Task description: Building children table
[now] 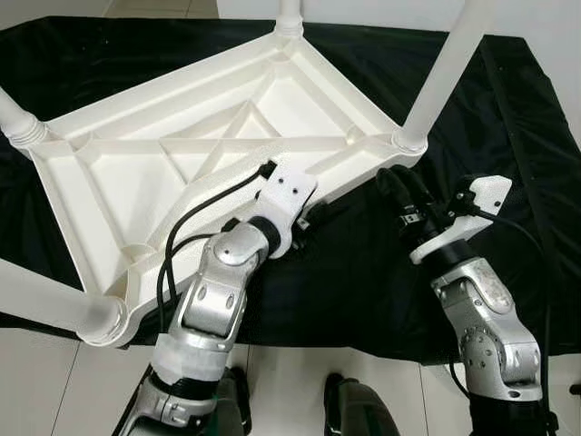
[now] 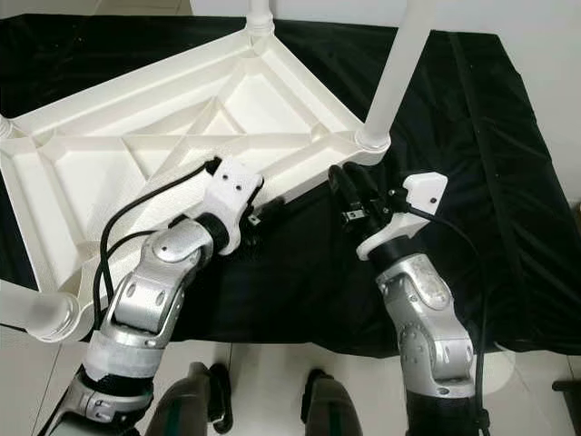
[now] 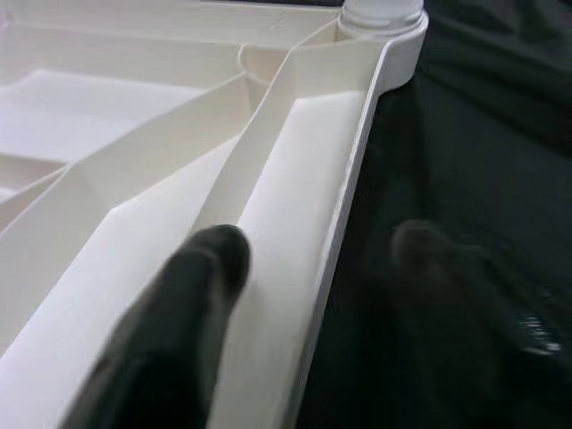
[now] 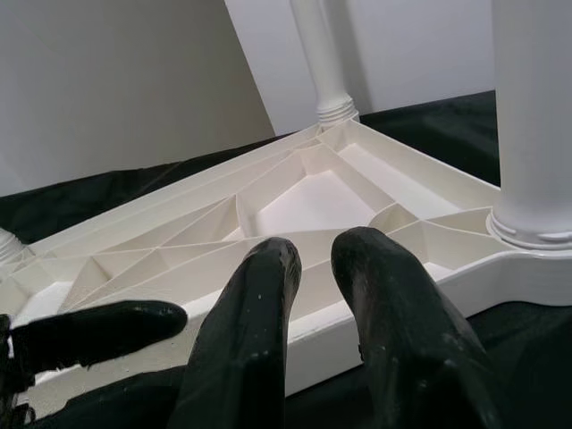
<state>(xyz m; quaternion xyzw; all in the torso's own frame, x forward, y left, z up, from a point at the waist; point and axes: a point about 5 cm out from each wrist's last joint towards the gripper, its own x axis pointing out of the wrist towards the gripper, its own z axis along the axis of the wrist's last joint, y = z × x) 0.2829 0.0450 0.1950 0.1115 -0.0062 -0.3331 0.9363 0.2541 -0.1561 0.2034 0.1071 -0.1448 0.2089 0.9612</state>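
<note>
Astride the near rim of the overturned tabletop, my left gripper has its fingers spread: one finger lies inside the ribbed tray of the underside, the other shows dimly on the outside over the black cloth, and the wall runs between them, not visibly clamped. My right gripper hovers just short of the same rim, close to the near-right leg, with its two fingers near each other but a narrow gap between them, holding nothing. The white plastic children's table lies upside down on the cloth-covered surface, its legs pointing up at the corners; the near-left leg juts toward me past the edge of the cloth. My worry is that if I close the left fingers on that thin wall and lift or pull, the light table could slide on the slick cloth or pivot about the far corners. A careless sweep of the right arm could knock the near-right leg, and I cannot tell from here whether the legs are fully seated in their sockets. The near-left corner overhanging the support could also tip the whole piece toward the tiled floor.
</note>
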